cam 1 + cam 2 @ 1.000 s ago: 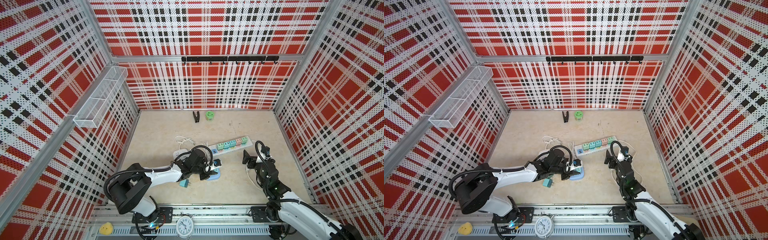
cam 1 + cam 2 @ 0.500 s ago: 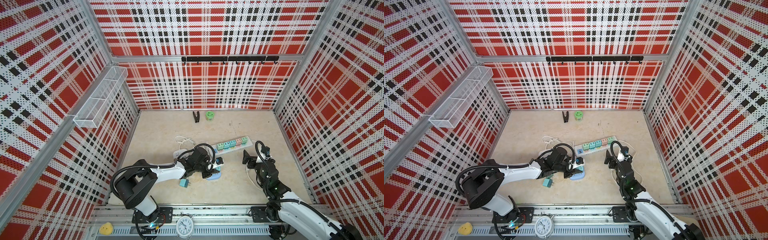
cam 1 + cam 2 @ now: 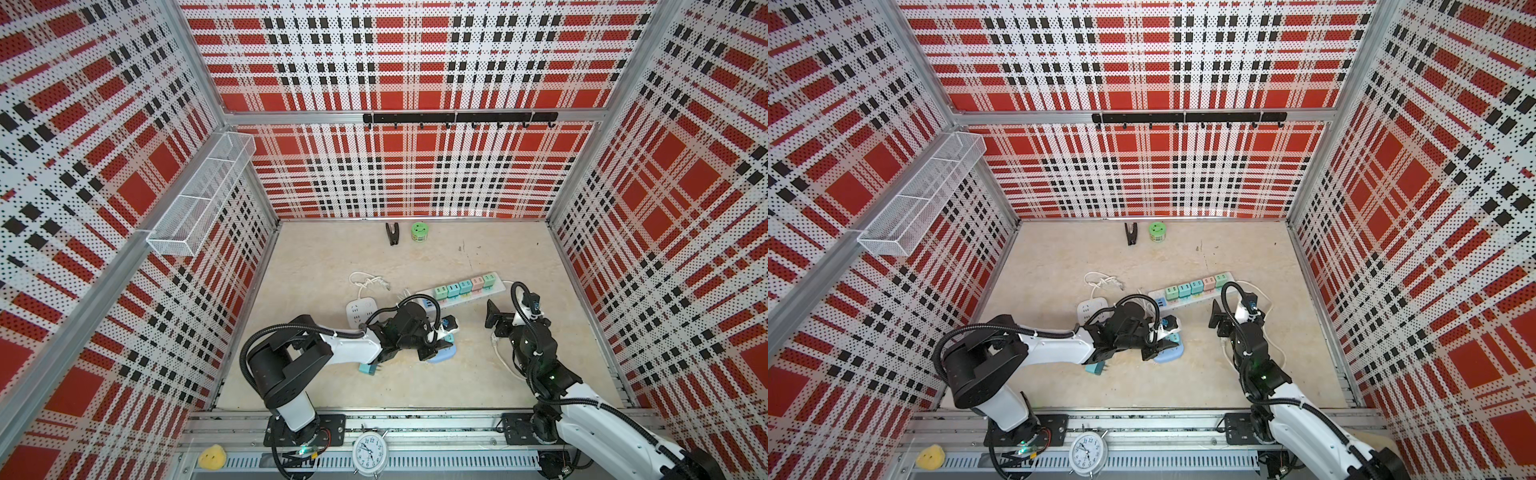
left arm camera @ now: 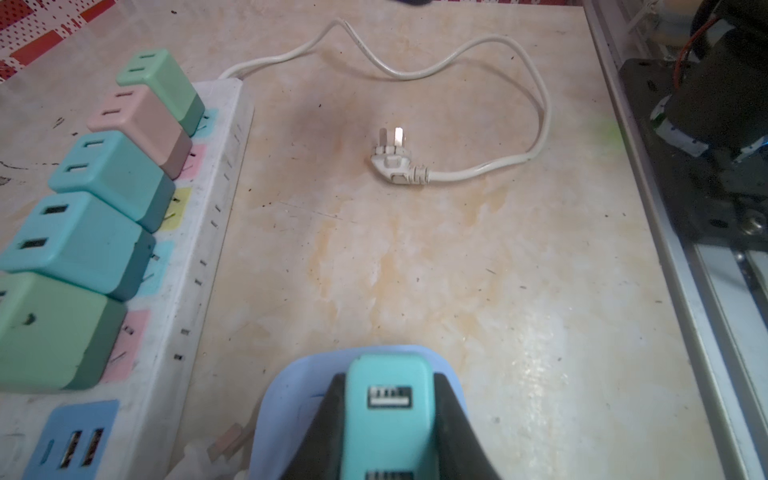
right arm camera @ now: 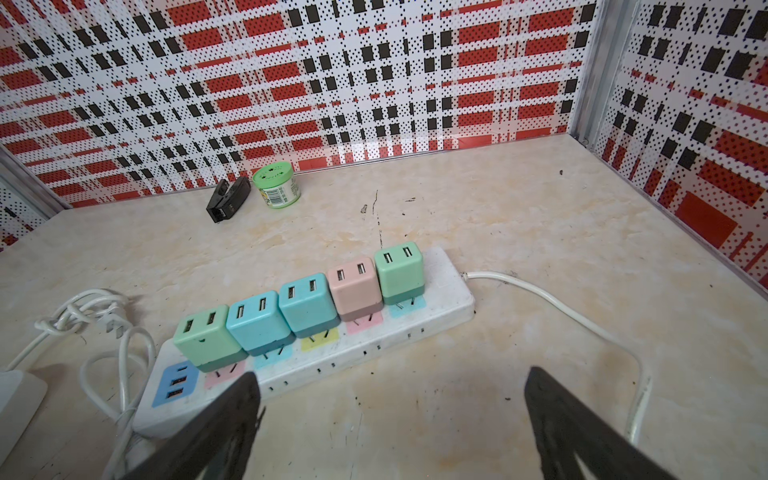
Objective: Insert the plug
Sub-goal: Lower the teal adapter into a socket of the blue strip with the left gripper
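My left gripper [image 3: 438,343] [image 4: 388,432] is shut on a teal plug [image 4: 388,415], its USB ports facing the wrist camera. The plug is attached to a light blue block that moves along with it. The white power strip [image 3: 469,296] [image 3: 1200,296] [image 4: 216,174] [image 5: 440,291] lies beside it and carries several green, teal and pink plugs. My right gripper [image 3: 496,320] [image 5: 390,415] is open and empty, well above bare table near the strip's cord end. A second teal plug [image 3: 368,368] [image 3: 1096,368] lies loose under the left arm.
A small white socket block [image 3: 359,309] with a tangled cord sits behind the left gripper. The strip's white cord plug [image 4: 395,160] lies on the table on the right. A black clip [image 3: 392,233] and a green can [image 3: 419,231] stand at the back wall.
The left arm has reached slightly further right, the teal plug still in its grip. The right arm has not moved.
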{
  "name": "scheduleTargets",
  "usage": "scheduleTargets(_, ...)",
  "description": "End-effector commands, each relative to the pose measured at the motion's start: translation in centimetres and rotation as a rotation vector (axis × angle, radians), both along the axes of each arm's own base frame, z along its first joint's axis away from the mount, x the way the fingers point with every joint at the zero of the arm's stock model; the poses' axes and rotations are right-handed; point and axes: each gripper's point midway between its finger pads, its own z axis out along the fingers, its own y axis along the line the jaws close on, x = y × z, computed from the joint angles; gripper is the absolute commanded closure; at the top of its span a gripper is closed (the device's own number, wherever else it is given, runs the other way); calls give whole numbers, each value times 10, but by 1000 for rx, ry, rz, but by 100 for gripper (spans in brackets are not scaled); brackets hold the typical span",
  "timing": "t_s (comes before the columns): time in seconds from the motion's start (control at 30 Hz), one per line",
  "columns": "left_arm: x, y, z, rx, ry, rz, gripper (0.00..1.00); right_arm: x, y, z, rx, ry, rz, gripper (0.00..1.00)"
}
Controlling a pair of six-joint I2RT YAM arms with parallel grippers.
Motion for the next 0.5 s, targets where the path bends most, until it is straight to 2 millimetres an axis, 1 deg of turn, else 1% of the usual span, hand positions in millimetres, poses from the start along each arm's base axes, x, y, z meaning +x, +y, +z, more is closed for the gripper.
scheduleTargets(0.0, -11, 17, -43, 104, 87, 43, 100, 0, 1, 5, 21, -27, 5, 0)
scheduleTargets(0.2, -9, 26, -58, 146, 103, 102, 100, 0, 0, 4, 22, -23, 2, 0)
scheduleTargets(0.4, -10, 36, -82, 217, 102, 136, 100, 1, 0, 4, 22, -22, 1, 0)
scheduleTargets(0.47, -13, 38, -86, 228, 107, 132, 100, 1, 1, 4, 22, -21, 3, 0)
